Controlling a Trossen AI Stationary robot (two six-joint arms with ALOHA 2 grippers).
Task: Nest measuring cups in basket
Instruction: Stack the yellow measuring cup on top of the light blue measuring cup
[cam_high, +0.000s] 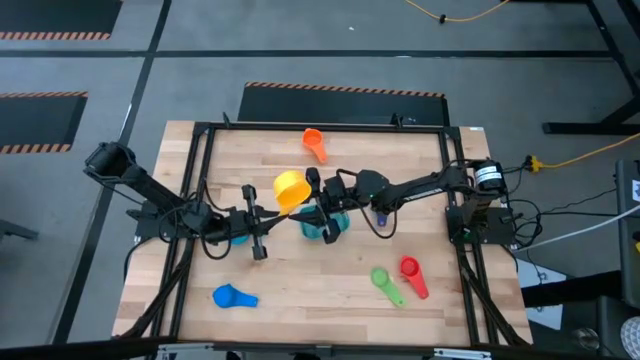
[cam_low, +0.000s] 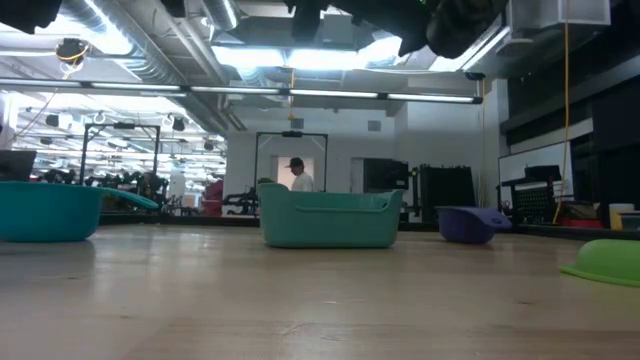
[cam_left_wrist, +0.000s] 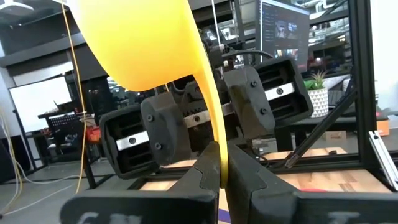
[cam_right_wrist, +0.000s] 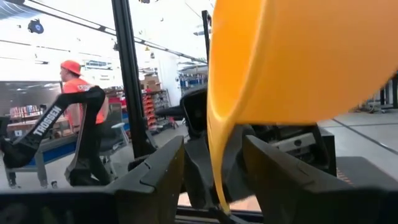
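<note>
"TROSSEN" lettering (cam_right_wrist: 48, 121) on another arm, behind yellow cup (cam_right_wrist: 298, 62).

Hidden from me at the table's middle
The small teal plastic basket (cam_high: 331, 226) sits mostly under the arms; the round yellow plastic cup (cam_right_wrist: 298, 56) runs off my right wrist view.

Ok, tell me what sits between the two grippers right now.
The yellow measuring cup, seen in the high view. The left gripper pinches its handle; the right gripper stands open around that handle in its wrist view, facing the left one.
</note>
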